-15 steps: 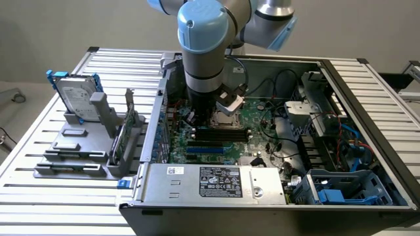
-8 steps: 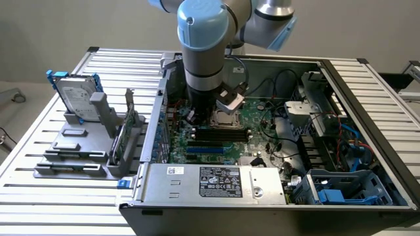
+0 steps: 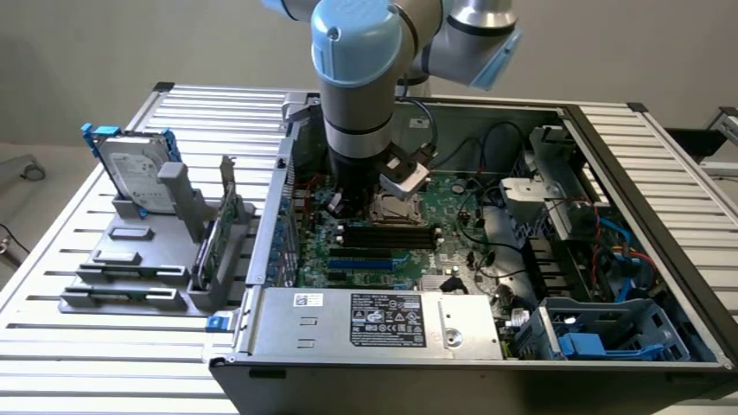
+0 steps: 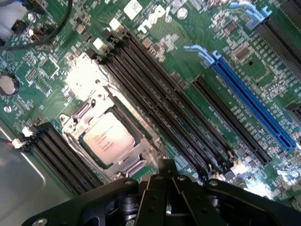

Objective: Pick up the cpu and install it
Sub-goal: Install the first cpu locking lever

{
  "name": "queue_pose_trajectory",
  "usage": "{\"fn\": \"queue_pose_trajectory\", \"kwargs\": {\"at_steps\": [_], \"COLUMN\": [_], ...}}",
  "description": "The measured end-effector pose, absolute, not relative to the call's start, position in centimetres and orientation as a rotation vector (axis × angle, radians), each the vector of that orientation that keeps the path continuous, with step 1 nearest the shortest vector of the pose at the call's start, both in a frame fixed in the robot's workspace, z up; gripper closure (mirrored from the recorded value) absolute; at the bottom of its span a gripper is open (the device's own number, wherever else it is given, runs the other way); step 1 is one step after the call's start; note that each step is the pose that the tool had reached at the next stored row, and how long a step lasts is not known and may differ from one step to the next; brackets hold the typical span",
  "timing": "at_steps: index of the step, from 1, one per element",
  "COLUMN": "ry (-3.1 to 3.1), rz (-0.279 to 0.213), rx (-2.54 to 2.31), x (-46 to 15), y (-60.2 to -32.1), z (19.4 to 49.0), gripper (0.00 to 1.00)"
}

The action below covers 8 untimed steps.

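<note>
- cpu (image 4: 107,140) seated in the socket (image 4: 109,136); install looks nearly done.
- end effector (image 4: 165,186) closed, empty, just above the socket's edge.
- remaining, likely: latching the socket frame.

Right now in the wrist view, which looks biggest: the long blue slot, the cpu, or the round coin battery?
1. long blue slot
2. cpu
3. round coin battery
</note>
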State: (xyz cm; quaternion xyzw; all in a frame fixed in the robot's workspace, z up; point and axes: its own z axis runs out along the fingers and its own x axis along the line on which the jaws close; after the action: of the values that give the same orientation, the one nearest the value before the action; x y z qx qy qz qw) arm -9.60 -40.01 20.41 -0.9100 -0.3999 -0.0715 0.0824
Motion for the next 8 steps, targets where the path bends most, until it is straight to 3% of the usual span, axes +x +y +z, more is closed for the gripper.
{"fn": "queue_pose_trajectory", "kwargs": {"at_steps": [8], "ry": [-1.189], "rz": [-0.214], "rx": [-2.721], "x": [-9.9], "y": [-40.0], "z": [21.7], "gripper": [0.89]}}
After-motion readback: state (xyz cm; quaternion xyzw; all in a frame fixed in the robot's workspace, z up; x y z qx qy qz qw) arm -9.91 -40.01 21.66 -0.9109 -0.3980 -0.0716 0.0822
